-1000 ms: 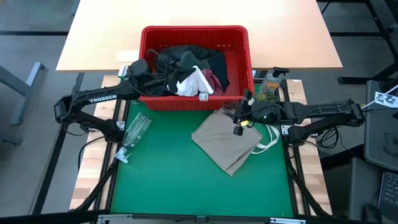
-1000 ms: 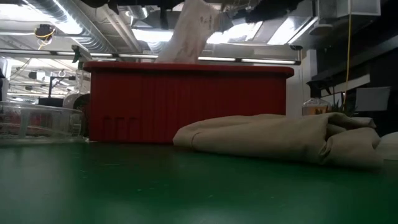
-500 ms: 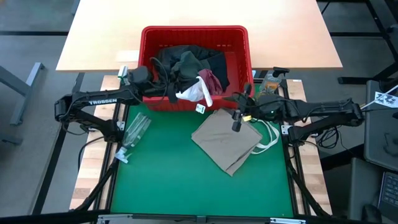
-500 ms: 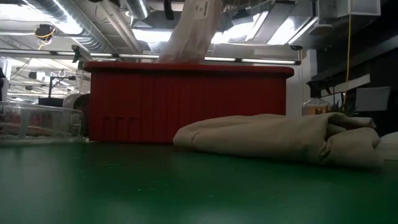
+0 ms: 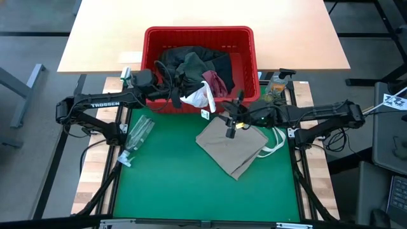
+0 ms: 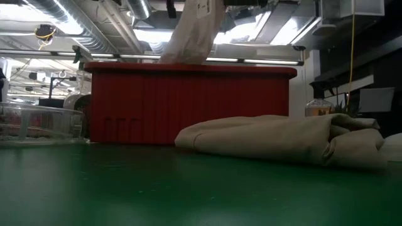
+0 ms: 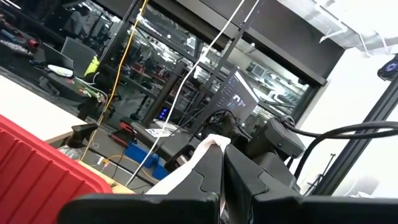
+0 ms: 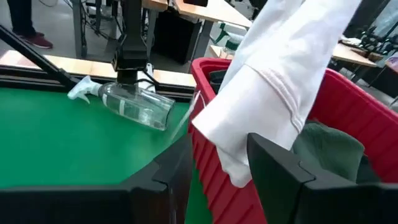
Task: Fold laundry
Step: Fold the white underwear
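The left gripper [image 5: 179,97], clamped on a white garment [image 5: 198,95], holds it above the red basket [image 5: 245,48] rim so the right gripper [image 5: 230,124], jaws spread, can take its hanging edge, a lineup only the right wrist view shows

A white soft garment [image 5: 198,97] is hanging lifted above the front rim of a red basket, draping downward with a small tag dangling at its lower edge. Black, olive-green and maroon clothes [image 5: 194,65] are lying heaped inside that basket. A tan folded top [image 5: 230,143] is resting flat on the green mat.
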### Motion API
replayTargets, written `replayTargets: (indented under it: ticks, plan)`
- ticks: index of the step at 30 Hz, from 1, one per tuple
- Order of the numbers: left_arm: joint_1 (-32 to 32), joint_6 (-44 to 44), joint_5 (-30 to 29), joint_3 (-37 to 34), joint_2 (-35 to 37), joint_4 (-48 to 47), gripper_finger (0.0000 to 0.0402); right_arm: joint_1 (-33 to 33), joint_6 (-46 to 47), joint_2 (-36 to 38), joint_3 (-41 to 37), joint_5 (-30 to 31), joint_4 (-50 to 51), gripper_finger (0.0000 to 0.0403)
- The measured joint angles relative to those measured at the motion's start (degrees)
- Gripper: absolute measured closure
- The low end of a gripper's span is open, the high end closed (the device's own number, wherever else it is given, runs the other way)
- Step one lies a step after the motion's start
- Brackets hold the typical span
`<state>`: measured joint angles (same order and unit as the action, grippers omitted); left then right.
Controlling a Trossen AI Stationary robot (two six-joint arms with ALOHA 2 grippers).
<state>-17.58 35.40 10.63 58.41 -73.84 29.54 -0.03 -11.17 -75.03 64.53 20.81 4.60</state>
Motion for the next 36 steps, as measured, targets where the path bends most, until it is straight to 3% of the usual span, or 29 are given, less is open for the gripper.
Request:
replayTargets:
  ticks: [16,21,27,36]
  plan:
    - [0.0,0.0,2.2,0.0,0.0,-0.2,0.0401,-0.8,-1.6,-0.8,0.0,7.7,-6.6,0.0252]
    - [0.3,0.0,2.5,0.0,0.0,-0.3,0.0401,-2.3,-2.5,-1.2,0.0,7.5,-7.1,0.0297]
    - [0.5,0.0,2.6,0.0,0.0,-0.4,0.0401,-2.6,-3.3,-1.2,0.0,6.6,-8.1,0.0389]
    - [0.5,-0.1,4.2,0.0,0.0,-0.5,0.0401,-2.6,-5.8,4.8,0.0,6.6,-6.9,0.0398]
